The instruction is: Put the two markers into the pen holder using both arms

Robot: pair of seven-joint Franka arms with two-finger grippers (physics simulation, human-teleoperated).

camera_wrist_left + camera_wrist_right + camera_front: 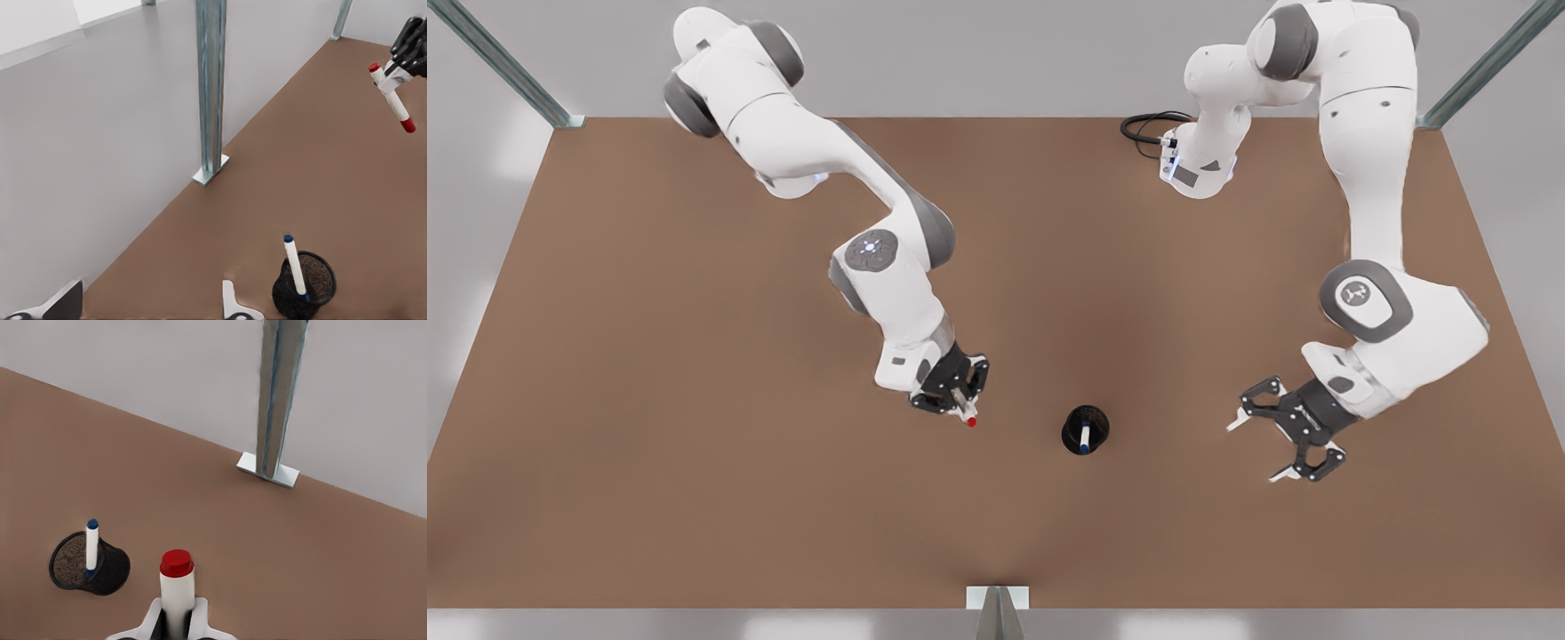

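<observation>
Blue marker (1084, 437) in pen holder (1086, 428)

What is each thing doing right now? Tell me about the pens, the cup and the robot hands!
Blue marker: standing in the pen holder, leaning on its wall.
Red marker: gripped in the air, not in the holder yet.
Pen holder: upright on the table, holding one marker.
Right gripper: shut on the red marker, beside the holder.
Left gripper: open, empty, waiting on the holder's other side.
</observation>
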